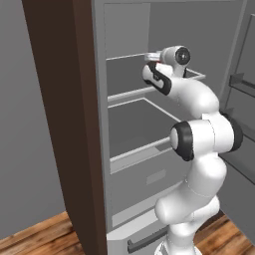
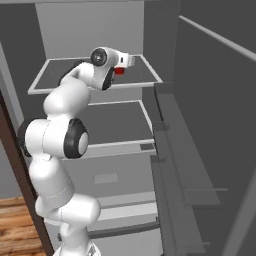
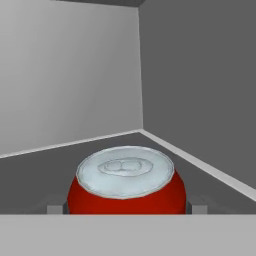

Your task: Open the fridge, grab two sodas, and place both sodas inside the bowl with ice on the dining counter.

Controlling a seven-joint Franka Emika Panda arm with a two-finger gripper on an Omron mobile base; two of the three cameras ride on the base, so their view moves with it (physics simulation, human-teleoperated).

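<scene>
The fridge (image 1: 101, 129) stands open, and my arm reaches onto its upper grey shelf (image 2: 55, 75). One of the sodas, a red can (image 3: 126, 192) with a silver top, stands upright on that shelf near the back right corner. My gripper (image 3: 127, 209) sits around the can, a dark fingertip (image 3: 56, 208) pressed against each of its sides. From the right base view, a sliver of the red can (image 2: 119, 71) shows just past the hand (image 2: 127, 61). In the left base view the hand (image 1: 151, 57) hides the can.
The fridge door (image 2: 210, 125) hangs open to the right, its door shelves (image 2: 172, 150) close beside the arm. A dark brown cabinet panel (image 1: 64, 124) borders the fridge on the left. A lower grey shelf (image 1: 144, 129) and the drawer handle (image 1: 147, 241) lie below.
</scene>
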